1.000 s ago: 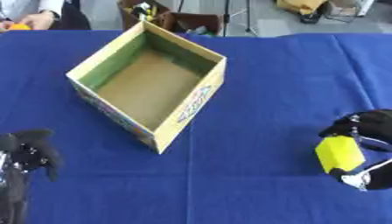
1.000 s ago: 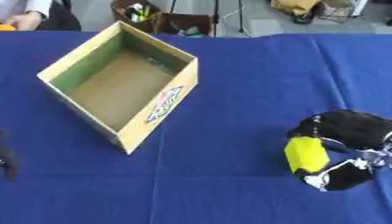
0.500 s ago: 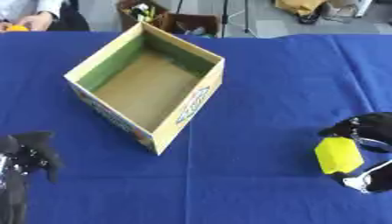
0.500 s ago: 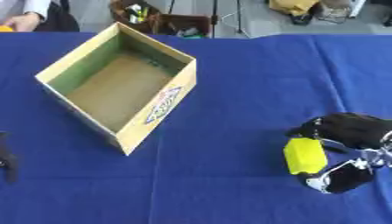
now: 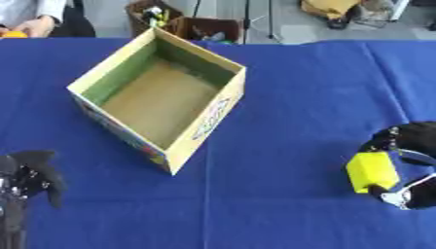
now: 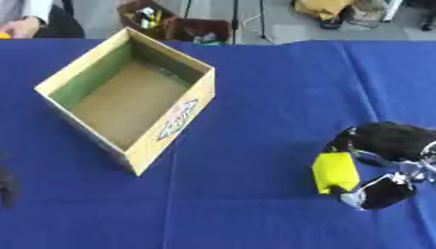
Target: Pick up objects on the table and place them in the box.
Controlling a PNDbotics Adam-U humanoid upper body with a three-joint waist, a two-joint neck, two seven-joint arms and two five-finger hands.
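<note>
Blue cloth covers the whole table [image 5: 289,97], and the open cardboard box serves as the landmark on it.

Nearest the camera, left of and below the box, the robot's black left hand [image 5: 32,175] shows at the lower left edge of the left eye view. Its fingers are partly curled, holding nothing, well apart from the box.

Right of the box and nearer the camera, well apart from it across bare cloth, the black and silver right hand [image 6: 383,160] sits close to the right edge. It grasps a bright yellow block-shaped object [image 6: 335,172]. The block stands on the side of the hand that faces the box, with dark fingers [image 6: 388,190] curled in beneath its lower end and the bulk of the hand rising behind and above it. Most of the yellow face is uncovered and turned toward the camera. Whether the block touches the cloth cannot be told.

Farther back stands the yellow-rimmed cardboard box [image 5: 204,130] with green inner walls and a brown floor, turned so that one corner points toward the camera. Printed lettering runs along its right outer wall. Nothing lies inside it.

Beyond the box, past the far table edge, a dark bin of small items [image 6: 145,15] stands on a grey floor.
</note>
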